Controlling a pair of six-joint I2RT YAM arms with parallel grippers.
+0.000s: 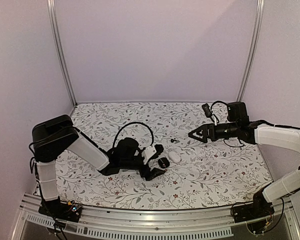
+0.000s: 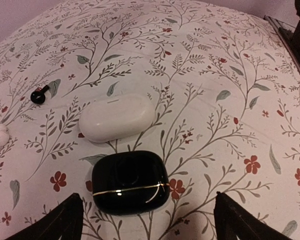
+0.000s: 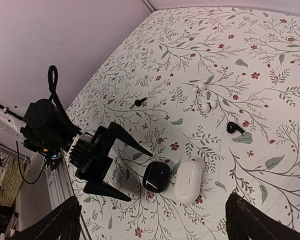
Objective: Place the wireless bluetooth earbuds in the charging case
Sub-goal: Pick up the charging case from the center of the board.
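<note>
Overhead, the left claw (image 1: 159, 159) lies low over the flowered surface (image 1: 215, 175) at mid-table. Its jaws are released and spread, the black charging case (image 1: 163, 162) is at their tips, and a white case (image 1: 174, 156) lies just beside it on the right. The right claw (image 1: 192, 134) hovers further right, apart from both cases, likewise wide open and holding nothing. From this height the earbuds are little more than dark specks between the white case and the right claw.

The left wrist view comes closer. The black charging case sits between the two spread fingers (image 2: 55, 220) without touching either, and a thin gold line runs across its glossy shell. The white case lies just beyond it. Beyond that and to the left, one dark earbud (image 2: 38, 95) rests on the surface, well apart from both cases. One of the white earbuds (image 2: 0, 135) shows at the left edge.

Only the right wrist view shows the whole scatter. A second dark earbud (image 3: 140, 102) lies alone, on the far side of the white earbuds from its mate and well apart from it; the other two views do not show it. This view also catches the left claw side-on, its fingers splayed with nothing gripped, and the right claw's own fingertips wide apart at the bottom corners.
</note>
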